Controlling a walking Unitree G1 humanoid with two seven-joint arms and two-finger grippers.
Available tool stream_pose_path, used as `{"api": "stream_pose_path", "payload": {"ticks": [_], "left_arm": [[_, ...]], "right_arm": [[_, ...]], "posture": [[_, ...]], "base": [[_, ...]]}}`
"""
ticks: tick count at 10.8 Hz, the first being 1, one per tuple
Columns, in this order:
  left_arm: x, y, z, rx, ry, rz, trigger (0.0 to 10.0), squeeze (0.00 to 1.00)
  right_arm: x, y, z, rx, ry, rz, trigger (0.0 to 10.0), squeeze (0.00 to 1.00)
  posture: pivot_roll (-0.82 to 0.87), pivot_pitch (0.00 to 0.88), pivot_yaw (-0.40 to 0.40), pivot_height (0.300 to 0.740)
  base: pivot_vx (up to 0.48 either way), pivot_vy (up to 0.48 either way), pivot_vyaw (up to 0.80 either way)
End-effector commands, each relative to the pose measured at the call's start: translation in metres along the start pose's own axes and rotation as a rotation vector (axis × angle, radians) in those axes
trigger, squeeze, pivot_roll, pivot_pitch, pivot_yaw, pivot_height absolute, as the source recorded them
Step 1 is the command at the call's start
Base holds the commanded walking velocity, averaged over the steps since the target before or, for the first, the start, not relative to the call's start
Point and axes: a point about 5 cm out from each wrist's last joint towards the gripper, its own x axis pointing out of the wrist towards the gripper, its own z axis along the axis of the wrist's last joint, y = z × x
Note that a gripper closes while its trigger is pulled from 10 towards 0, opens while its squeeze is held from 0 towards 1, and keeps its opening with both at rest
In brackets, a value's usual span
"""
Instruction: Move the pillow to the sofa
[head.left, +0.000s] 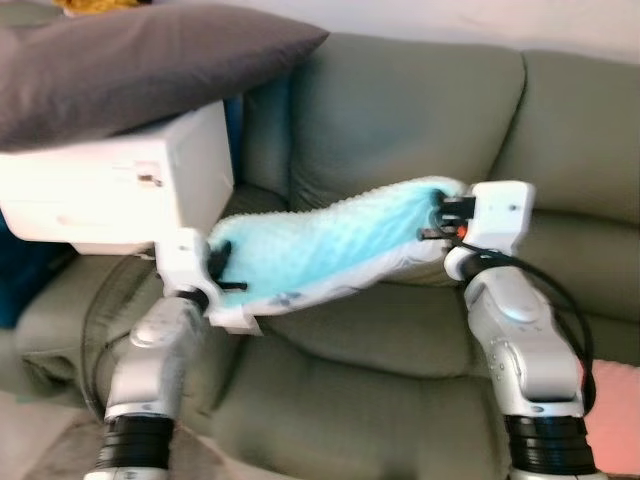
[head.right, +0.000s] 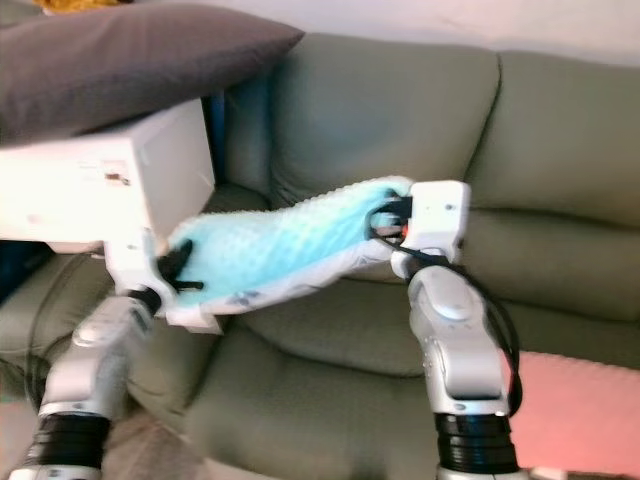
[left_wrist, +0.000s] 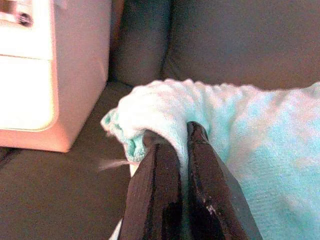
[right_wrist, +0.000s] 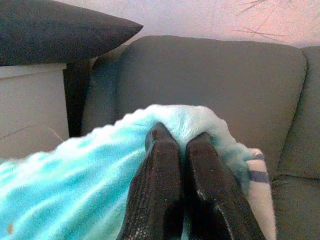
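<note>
The soft fleecy pillow (head.left: 335, 245) was pale turquoise with a dimpled, bumpy surface, white underneath with small dark blue marks at its edge. The padded sofa (head.left: 420, 120) was muted olive green. A large fabric cushion (head.left: 130, 65) was charcoal grey, lying on a glossy white box-shaped appliance (head.left: 120, 190).

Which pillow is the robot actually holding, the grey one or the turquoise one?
The turquoise pillow: left gripper and right gripper each pinch one end, holding it above the sofa seat. The grey pillow lies untouched atop the white box.
</note>
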Motion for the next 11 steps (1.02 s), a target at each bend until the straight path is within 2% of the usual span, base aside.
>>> {"api": "stream_pose_path", "payload": {"ticks": [1,4,7,9,11], "left_arm": [[0.0021,-0.0111,-0.0007,0.008,0.002,-0.039,10.0,0.0],[0.0013,-0.0138,-0.0019,0.027,-0.009,-0.038,10.0,0.0],[0.0015,-0.0127,-0.0012,0.064,-0.035,-0.012,10.0,0.0],[0.0015,-0.008,0.0017,0.051,-0.061,0.022,10.0,0.0],[0.0012,-0.0096,0.0013,0.05,-0.072,0.006,10.0,0.0]], "right_arm": [[-0.001,-0.0076,0.0072,-0.012,-0.029,-0.026,10.0,0.0],[-0.0004,-0.0084,0.0068,-0.016,-0.027,-0.033,10.0,0.0],[0.0003,-0.0083,0.0066,-0.015,-0.022,-0.034,10.0,0.0],[0.0004,-0.0084,0.0068,-0.02,-0.021,-0.032,10.0,0.0],[0.0003,-0.0085,0.0069,-0.021,-0.022,-0.03,10.0,0.0]], "posture": [[-0.17,0.0,-0.004,0.74],[-0.16,0.0,-0.006,0.74],[-0.16,0.0,-0.006,0.74],[-0.16,0.0,-0.008,0.74],[-0.16,0.0,-0.01,0.74]], "base": [[0.0,0.398,0.0],[0.0,0.0,0.0],[0.0,0.0,-0.73],[0.0,0.0,-0.79],[0.0,0.0,-0.79]]}}
